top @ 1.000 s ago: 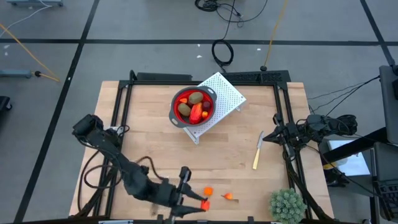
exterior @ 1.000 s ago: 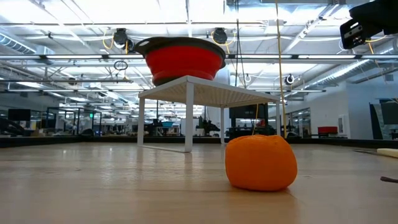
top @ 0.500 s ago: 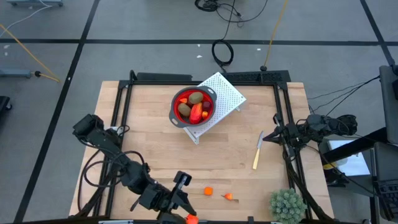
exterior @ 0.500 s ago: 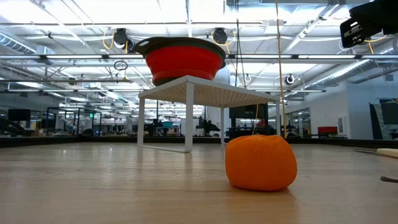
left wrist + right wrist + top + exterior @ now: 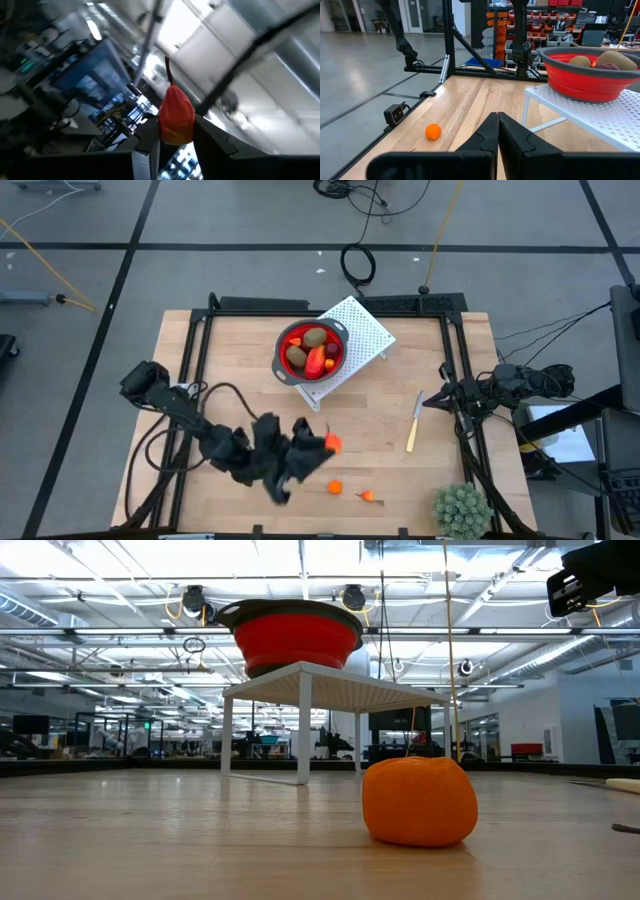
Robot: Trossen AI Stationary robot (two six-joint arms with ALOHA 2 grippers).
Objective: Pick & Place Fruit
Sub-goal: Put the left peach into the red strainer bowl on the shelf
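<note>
Nearest the table's front edge sits a spiky green plant ball, off to the right. Just behind it, two small orange fruits lie loose on the wood, one filling the low view.

Above them the left gripper hangs over the front middle of the table, its fingers pinching a red-orange fruit with a thin stem; in the high view it shows as an orange spot at the gripper's tip.

Further back and right, a knife with a pale yellow handle lies on the boards. Beside it, at the right edge, the right gripper waits with fingers pressed together, empty.

Farthest back, a red bowl stands on a white perforated stand, holding olive-brown, red and orange fruit.
</note>
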